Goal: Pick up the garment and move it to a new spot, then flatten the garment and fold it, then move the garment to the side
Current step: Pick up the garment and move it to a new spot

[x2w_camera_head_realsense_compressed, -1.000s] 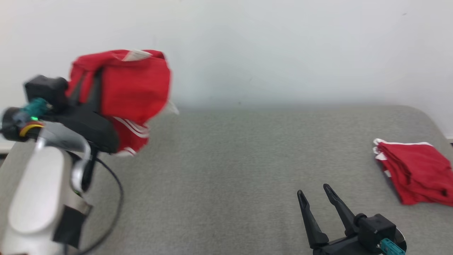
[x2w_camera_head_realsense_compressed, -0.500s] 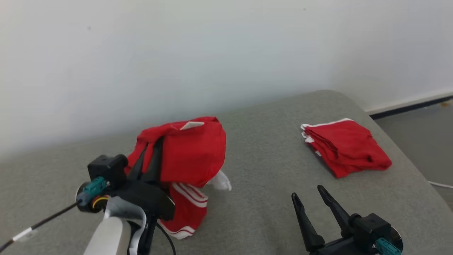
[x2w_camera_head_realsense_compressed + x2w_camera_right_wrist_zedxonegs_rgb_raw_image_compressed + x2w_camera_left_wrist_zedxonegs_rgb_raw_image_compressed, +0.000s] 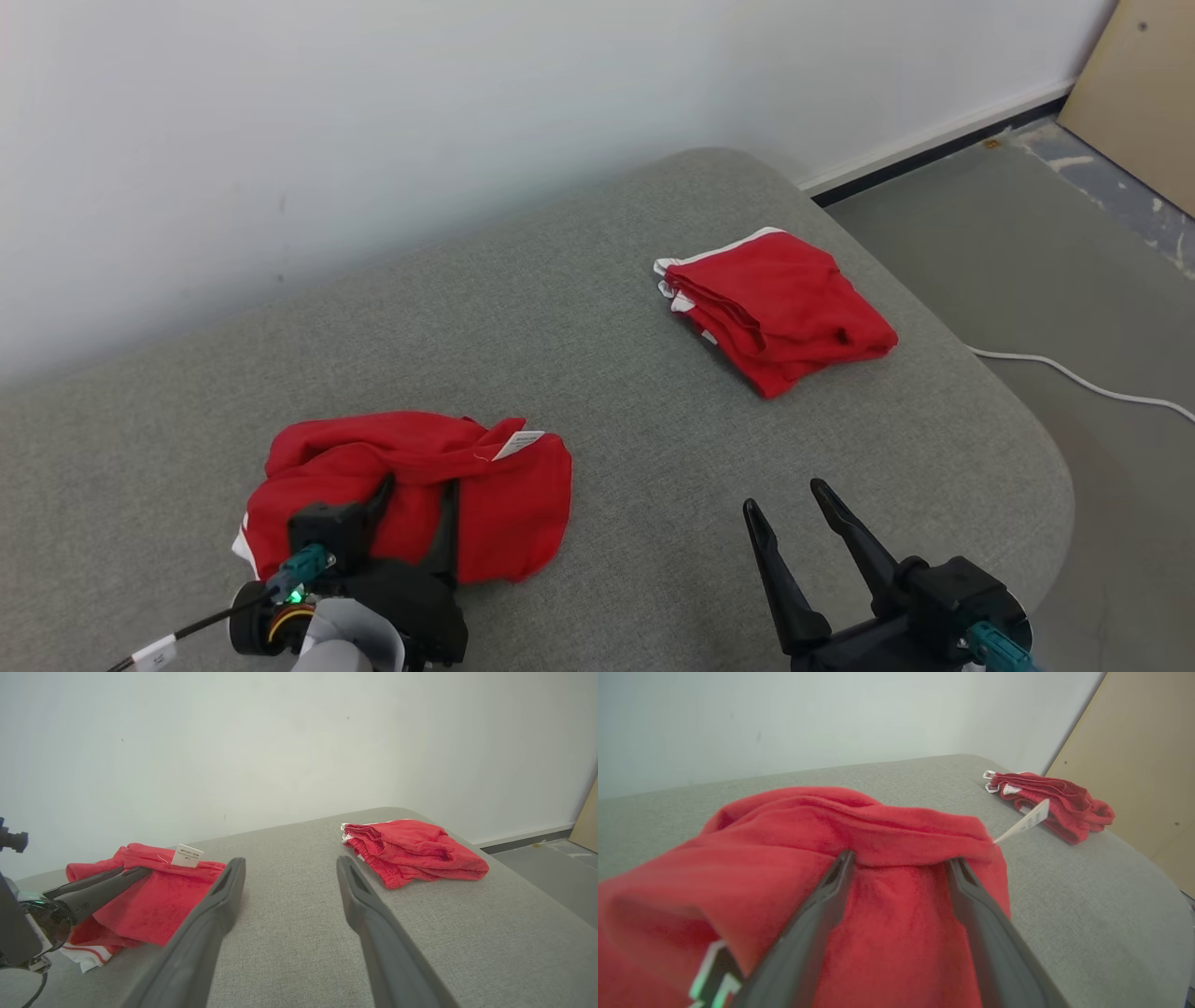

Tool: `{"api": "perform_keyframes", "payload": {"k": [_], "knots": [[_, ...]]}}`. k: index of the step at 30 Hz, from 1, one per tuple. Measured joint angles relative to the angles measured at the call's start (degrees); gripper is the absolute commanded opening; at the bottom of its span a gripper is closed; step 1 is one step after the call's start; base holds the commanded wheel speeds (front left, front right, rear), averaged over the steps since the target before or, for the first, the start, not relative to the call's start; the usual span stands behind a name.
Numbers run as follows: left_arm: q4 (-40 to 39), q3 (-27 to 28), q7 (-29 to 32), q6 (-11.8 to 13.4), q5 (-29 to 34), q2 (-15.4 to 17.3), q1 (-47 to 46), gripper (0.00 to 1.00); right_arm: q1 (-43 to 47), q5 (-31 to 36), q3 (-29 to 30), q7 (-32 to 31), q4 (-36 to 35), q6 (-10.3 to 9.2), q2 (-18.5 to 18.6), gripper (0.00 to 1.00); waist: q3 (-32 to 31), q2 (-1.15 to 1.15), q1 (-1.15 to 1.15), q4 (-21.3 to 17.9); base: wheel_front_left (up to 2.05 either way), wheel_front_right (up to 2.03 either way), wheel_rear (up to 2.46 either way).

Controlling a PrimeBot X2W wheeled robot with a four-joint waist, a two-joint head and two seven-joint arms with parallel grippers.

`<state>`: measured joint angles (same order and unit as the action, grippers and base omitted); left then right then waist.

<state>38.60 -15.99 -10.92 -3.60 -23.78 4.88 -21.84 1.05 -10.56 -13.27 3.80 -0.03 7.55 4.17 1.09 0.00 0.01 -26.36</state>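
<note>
Dropped from mid-air, the crumpled red garment point(image 3: 509, 509) now lies toward the grey woven bench's point(image 3: 607, 448) left end in the head view, my left fingers point(image 3: 445, 532) spread on it, right fingers point(image 3: 773, 579) open, empty. Left wrist: tips tucked under a soft fold point(image 3: 896, 835). Right wrist: white label point(image 3: 187, 855), striped hem point(image 3: 88, 954).

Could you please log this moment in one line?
left claw: open on crumpled red fabric garment | right claw: open, empty | fold: pending

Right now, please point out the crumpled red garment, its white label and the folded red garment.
crumpled red garment point(image 3: 509, 509), head view, flat cloth below the label
white label point(image 3: 519, 444), head view, its middle
folded red garment point(image 3: 794, 303), head view, middle of top layer
</note>
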Motion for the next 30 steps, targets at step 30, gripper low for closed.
{"api": "perform_keyframes", "payload": {"k": [30], "knots": [[-31.90,8.68,-4.13,5.87,2.16,5.35,28.48,1.00,6.38,1.02,12.29,2.31,6.24,0.00,-0.43,1.00,-5.82,-0.01,-0.02,20.30,0.00,0.00,0.00]]}}
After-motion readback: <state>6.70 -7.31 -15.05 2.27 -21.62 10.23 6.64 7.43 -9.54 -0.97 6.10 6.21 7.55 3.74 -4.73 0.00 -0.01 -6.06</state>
